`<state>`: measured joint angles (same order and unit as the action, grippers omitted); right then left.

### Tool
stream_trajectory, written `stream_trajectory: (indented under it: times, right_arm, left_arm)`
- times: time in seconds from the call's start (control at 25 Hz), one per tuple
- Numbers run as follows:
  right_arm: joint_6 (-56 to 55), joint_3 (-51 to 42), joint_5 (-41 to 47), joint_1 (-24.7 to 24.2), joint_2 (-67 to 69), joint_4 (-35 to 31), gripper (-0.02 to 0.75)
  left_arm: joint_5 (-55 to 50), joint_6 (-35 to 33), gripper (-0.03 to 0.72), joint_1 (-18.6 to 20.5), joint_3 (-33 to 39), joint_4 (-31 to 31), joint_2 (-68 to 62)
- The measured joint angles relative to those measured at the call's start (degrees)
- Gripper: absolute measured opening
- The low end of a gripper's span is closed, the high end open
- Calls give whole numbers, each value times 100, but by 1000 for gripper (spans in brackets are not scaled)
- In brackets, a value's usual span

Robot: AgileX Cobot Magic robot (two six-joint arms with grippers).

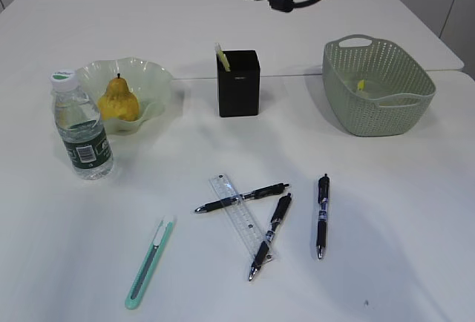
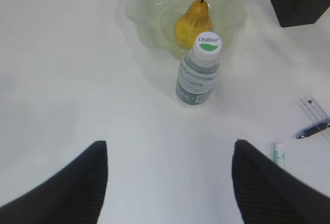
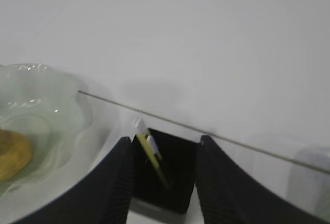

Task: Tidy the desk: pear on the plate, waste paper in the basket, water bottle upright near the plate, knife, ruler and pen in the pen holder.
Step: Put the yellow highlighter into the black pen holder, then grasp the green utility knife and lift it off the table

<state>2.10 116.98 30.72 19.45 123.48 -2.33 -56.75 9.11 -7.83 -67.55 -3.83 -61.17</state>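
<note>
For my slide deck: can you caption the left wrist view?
Open left gripper hovers over the table, facing the upright water bottle beside the plate holding the pear.

Open table (image 1: 401,211) right of pens (image 1: 321,215)

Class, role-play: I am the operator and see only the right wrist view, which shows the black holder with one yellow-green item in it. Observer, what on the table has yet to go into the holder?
Observer: Three pens, a ruler and a knife lie on the table in front of the holder.
Operator: Is the bottle upright?
Observer: Yes, the bottle stands upright beside the plate.
Operator: Where is the left gripper?
Observer: The left gripper is open, over bare table short of the bottle.
</note>
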Motion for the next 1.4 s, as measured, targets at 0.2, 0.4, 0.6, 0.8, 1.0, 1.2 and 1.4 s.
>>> stream_trajectory:
  times: [0.2, 0.4, 0.6, 0.8, 1.0, 1.2, 1.4]
  right_arm:
    - [-12, 948, 2348, 0, -200, -791, 335]
    - [-12, 1739, 3917, 0, -226, -1330, 335]
    - [-12, 1853, 4105, 0, -341, -1975, 335]
    - [-117, 1857, 4118, 103, -551, -2289, 335]
    - [-723, 1866, 4128, 759, -704, -1442, 335]
    - [-1340, 1446, 4143, 1397, -777, -970, 335]
    - [-1877, 285, 4143, 1478, -1000, -734, 335]
  left_arm:
    - [-246, 0, 527, 0, 0, -16, 0]
    - [-740, 0, 527, 0, 0, -234, 0]
    - [-1145, 0, 527, 0, 0, -277, 0]
    - [-1386, 0, 527, 0, -24, -299, 0]
    - [-1484, 0, 527, 0, -304, -299, 0]
    - [-1484, 0, 527, 0, -532, -299, 0]
    - [-1513, 0, 527, 0, -546, -299, 0]
